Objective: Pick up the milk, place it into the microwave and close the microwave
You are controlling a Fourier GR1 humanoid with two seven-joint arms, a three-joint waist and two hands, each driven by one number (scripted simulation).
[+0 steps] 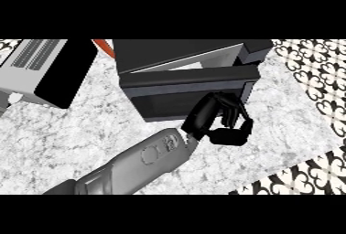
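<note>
The microwave (pixel 177 52) stands at the top centre of the counter. Its dark door (pixel 182 93) is swung nearly shut, leaving a wedge-shaped gap, wider to the right, with the grey inside and something white visible above it. No milk shows anywhere; whatever is inside the microwave is partly hidden by the door. My left hand (pixel 206 116) comes in from the lower left on its grey forearm (pixel 135 167). It rests against the lower right part of the door front with fingers curled and thumb tucked below, and nothing shows in its grasp. My right hand does not show.
A grey and black appliance (pixel 44 68) sits at the top left, with a small orange-red thing (pixel 103 45) just behind it. The speckled counter (pixel 67 137) ends in a diagonal edge at the lower right, where patterned floor (pixel 310 73) begins.
</note>
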